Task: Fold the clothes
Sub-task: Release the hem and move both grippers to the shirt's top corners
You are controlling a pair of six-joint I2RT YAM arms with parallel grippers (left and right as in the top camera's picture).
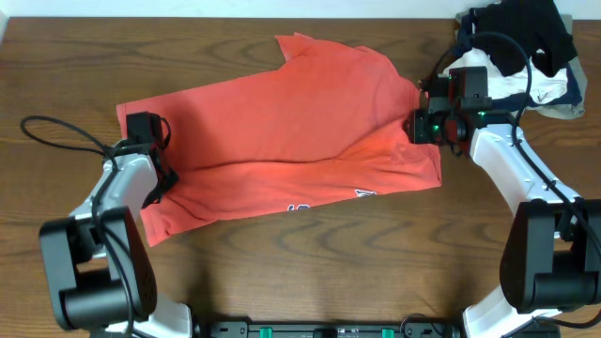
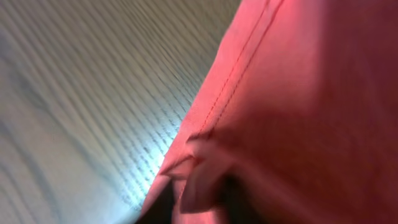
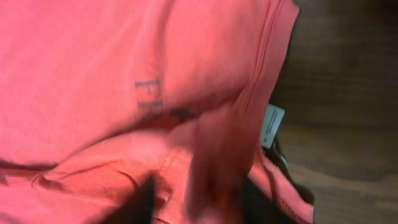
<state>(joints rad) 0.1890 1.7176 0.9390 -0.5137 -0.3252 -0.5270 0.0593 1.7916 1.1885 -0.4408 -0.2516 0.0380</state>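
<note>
The coral-red T-shirt (image 1: 291,131) lies spread and half folded across the middle of the table, with small print near its front edge. My left gripper (image 1: 161,161) is shut on the shirt's left edge; the left wrist view shows a pinched fold of red cloth (image 2: 205,180) between the fingers. My right gripper (image 1: 420,125) is shut on the shirt's right edge; the right wrist view shows bunched red cloth (image 3: 217,168) in the jaws, dark print (image 3: 149,99) and a white tag (image 3: 272,124).
A heap of black, white, navy and tan garments (image 1: 526,47) sits at the back right corner, just behind my right arm. The black cable (image 1: 56,131) looping at the left is my left arm's own. Bare wooden table (image 1: 329,263) lies in front of the shirt.
</note>
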